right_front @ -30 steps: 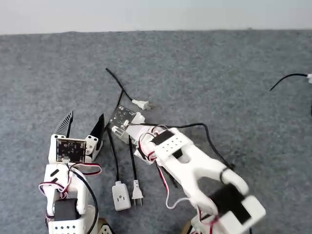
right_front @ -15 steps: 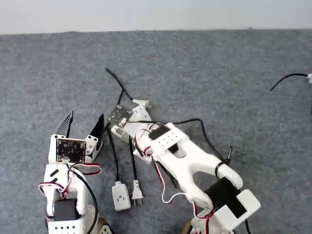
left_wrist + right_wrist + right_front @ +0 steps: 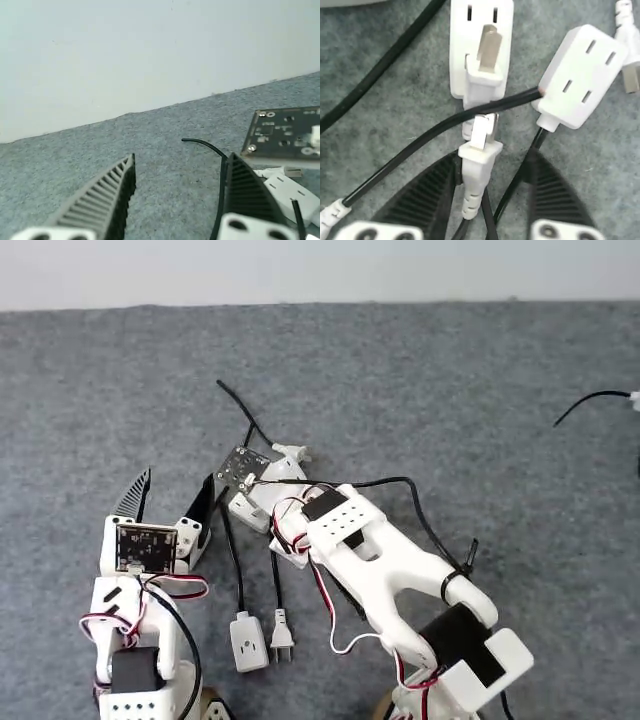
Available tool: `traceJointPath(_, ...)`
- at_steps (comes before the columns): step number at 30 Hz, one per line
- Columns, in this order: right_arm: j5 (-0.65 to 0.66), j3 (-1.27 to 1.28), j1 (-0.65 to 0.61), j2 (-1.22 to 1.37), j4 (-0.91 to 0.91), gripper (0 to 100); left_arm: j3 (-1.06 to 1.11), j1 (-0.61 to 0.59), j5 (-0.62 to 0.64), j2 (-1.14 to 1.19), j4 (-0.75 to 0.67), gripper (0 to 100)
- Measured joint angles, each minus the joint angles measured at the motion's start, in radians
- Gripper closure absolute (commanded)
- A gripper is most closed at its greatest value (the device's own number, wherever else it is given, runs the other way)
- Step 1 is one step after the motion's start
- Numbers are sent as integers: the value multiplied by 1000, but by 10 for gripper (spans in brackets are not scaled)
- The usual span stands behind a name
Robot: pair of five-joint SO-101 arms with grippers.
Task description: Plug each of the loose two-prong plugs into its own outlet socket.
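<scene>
Plug (image 3: 477,152), white and two-pronged, lies on the carpet (image 3: 450,390) near the scene's middle, between the parted fingers of the right gripper (image 3: 492,160). Its prongs point toward an outlet socket (image 3: 481,20) just past a crossing black cable (image 3: 510,101). Grasping seems to be the step in hand: the fingers must next close on its body, lift it over the cable and find free slots, which a second plug (image 3: 482,75) may be covering. Left gripper (image 3: 168,502) rests at the near left, fingers apart.

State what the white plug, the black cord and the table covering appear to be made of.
White plug: moulded plastic, smooth with a slight sheen. Its prongs look like bare silvery metal. Black cord: probably a rubber or vinyl sheath, smooth, with soft highlights along it. Table covering: grey felt or low-pile carpet, judging by its fuzzy, matte texture.
</scene>
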Motion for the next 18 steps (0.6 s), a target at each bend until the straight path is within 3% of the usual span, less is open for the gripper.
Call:
traceJointPath(9,0,0,8,5,2,990,0,0,0,0,0,720)
traceJointPath(18,-3,0,107,-69,40,991,0,0,0,0,0,720)
